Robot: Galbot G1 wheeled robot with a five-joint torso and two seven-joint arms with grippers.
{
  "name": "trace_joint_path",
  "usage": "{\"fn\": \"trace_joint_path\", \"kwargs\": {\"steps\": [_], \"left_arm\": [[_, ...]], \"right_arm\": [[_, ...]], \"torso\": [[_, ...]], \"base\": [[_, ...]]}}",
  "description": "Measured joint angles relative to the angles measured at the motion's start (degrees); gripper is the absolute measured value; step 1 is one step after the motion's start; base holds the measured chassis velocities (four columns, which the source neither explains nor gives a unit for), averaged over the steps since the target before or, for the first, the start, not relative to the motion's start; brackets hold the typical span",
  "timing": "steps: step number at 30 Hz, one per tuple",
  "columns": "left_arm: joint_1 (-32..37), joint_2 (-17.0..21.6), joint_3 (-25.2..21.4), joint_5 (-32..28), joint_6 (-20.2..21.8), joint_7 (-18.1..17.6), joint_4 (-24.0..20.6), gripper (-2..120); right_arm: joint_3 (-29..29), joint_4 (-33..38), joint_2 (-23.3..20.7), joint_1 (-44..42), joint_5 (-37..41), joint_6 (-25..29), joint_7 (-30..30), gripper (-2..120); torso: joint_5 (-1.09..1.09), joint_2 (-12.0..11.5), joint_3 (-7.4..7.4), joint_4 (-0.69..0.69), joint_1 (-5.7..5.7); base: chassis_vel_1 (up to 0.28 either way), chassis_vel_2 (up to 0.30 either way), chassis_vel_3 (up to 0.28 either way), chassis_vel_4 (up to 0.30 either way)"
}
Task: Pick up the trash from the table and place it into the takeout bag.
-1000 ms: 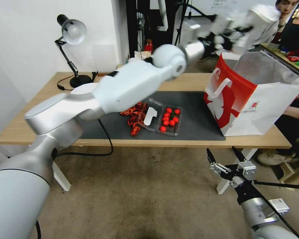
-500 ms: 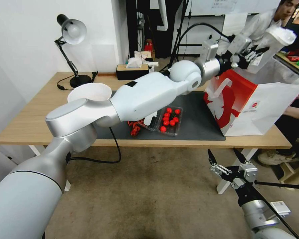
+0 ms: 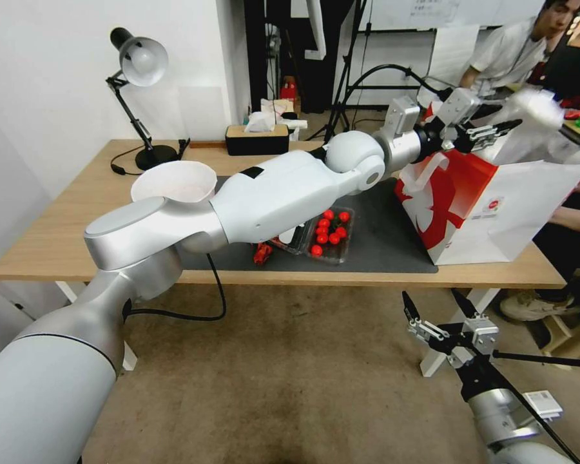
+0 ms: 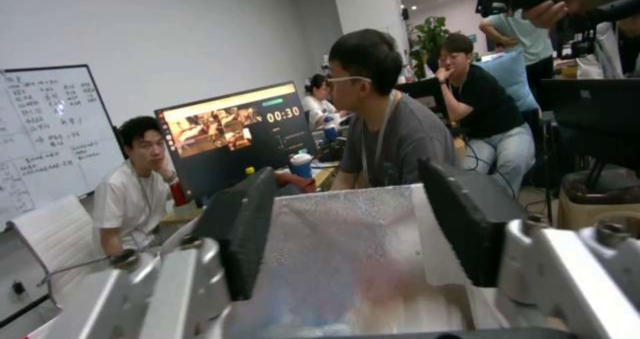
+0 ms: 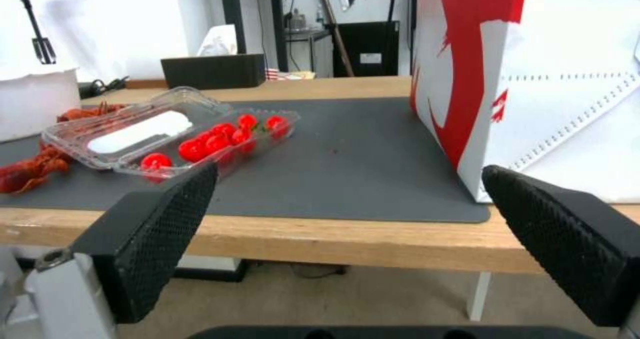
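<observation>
At the far left of the table (image 3: 58,245) stood a desk lamp (image 3: 138,64). Just right of it sat a white bowl (image 3: 174,180), partly behind the left arm. On the dark mat (image 3: 380,219) lay red shellfish scraps (image 3: 262,252) and, beside them, an opened clear box (image 3: 328,235) of small tomatoes. Both probably awaited collection.

The left arm reached across all this to the bag (image 3: 496,212) at the right end of the mat. The bag stood upright with its mouth upward so that things could be dropped in. Its long axis ran front to back across the table, and its red side faced left.

The left gripper (image 3: 502,129) hovered above that mouth, pointing right, likely placed there so the load would fall inside. In the wrist view its pads (image 4: 247,239) were spread, with the bag's foil lining (image 4: 347,259) between them.

A blurred white piece of trash (image 3: 528,113) hung just past the fingertips over the opening. It looked released rather than pinched. Its long axis and heading could not be told.

The right gripper (image 3: 430,293) waited low, near the table's front edge, with its fingers spread and empty.
</observation>
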Motion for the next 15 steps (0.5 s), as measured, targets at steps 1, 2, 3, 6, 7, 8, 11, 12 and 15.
{"fn": "trace_joint_path", "kwargs": {"steps": [1,2,3,6,7,8,11,12,15], "left_arm": [[0.00,0.00,0.00,0.00,0.00,0.00,0.00,60],[-0.01,0.01,0.00,0.00,0.04,-0.51,-0.05,66],[0.01,0.12,0.00,0.00,0.06,-0.79,-0.16,71],[0.08,0.52,-0.03,0.00,0.09,-1.13,-0.58,78],[0.20,1.08,-0.23,0.00,0.21,-1.74,-1.27,86],[0.28,1.46,-0.47,0.00,0.26,-2.15,-1.70,89],[0.91,3.14,-1.53,0.00,0.41,-4.17,-3.71,97],[0.91,3.14,-1.53,0.00,0.41,-4.17,-3.71,97],[2.48,6.92,-3.17,0.00,2.07,-8.70,-8.59,99]], "right_arm": [[0.00,0.00,0.00,0.00,0.00,0.00,0.00,100],[0.05,0.00,-0.05,-0.05,0.01,0.00,0.02,100],[0.11,0.00,-0.06,-0.16,0.03,0.00,0.02,100],[0.16,0.00,0.01,-0.32,0.05,0.00,0.02,100],[0.17,0.00,0.12,-0.43,0.05,0.00,0.02,100],[0.17,0.01,0.16,-0.48,0.06,0.00,0.02,100],[0.17,0.15,0.22,-0.53,0.06,0.00,0.02,100],[0.17,0.15,0.22,-0.53,0.06,0.00,0.02,100],[0.18,0.24,0.22,-0.54,0.07,0.00,0.03,100]], "torso": [[0.00,0.00,0.00,0.00,0.00],[0.00,0.00,0.00,0.00,0.00],[0.00,0.00,0.00,-0.01,0.00],[0.00,0.00,0.00,0.00,0.00],[0.00,0.00,0.00,-0.01,0.00],[0.00,0.00,0.00,-0.01,0.00],[0.00,0.00,0.00,-0.01,0.00],[0.00,0.00,0.00,-0.01,0.00],[-0.01,0.00,0.00,-0.03,0.00]], "base": [[0.000,0.000,0.000,0.000],[0.000,0.000,0.000,0.000],[0.000,0.000,0.000,0.000],[0.000,0.000,0.000,0.000],[0.000,0.000,0.000,0.000],[0.000,0.000,0.000,0.000],[0.000,0.000,0.000,0.000],[0.000,0.000,0.000,0.000],[0.000,0.000,0.000,0.000]]}}
